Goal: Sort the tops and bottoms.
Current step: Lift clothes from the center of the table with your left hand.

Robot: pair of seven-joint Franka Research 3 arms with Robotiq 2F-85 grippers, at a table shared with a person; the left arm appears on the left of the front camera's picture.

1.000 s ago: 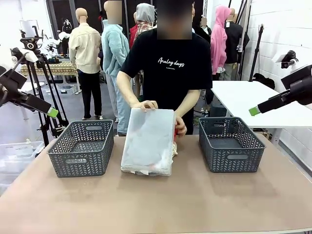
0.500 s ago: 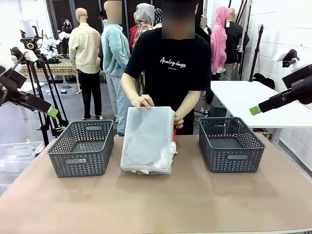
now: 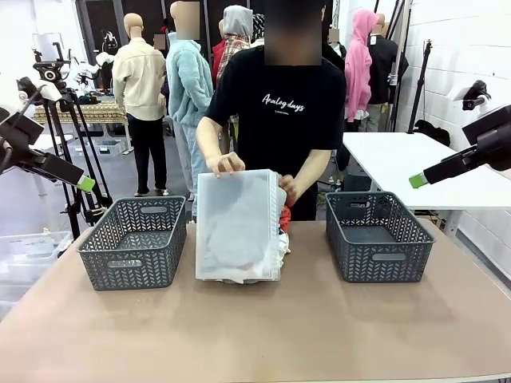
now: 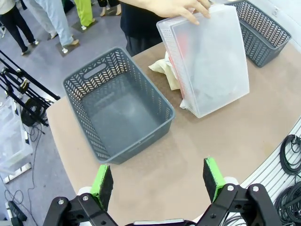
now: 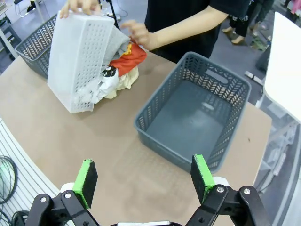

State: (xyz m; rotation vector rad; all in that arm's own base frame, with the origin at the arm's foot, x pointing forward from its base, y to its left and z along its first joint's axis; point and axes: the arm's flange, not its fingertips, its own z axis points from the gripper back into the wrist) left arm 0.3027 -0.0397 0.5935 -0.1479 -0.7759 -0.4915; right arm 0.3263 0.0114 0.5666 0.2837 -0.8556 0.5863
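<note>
A person stands at the far side and tips a translucent white bin point(image 3: 238, 227) up on its end in the middle of the table. Clothes spill from its open side: a red-orange top point(image 5: 128, 57), a white top with black print point(image 5: 106, 80) and a cream piece point(image 4: 164, 70). I cannot make out any bottoms in the heap. My left gripper point(image 4: 157, 182) hangs open, high over the table's left end, above the left basket. Over the right basket, my right gripper point(image 5: 143, 176) is also open and empty.
Two grey lattice baskets flank the bin, one on the left point(image 3: 134, 243) and one on the right point(image 3: 379, 237), both holding nothing. A white side table point(image 3: 399, 159) stands past the right basket, and tripods point(image 3: 60, 120) stand at the far left. Bare tabletop lies along the near edge.
The person has straightened the nearly upright bin slightly, and the red-orange garment now shows at its right side. Neither arm has moved.
</note>
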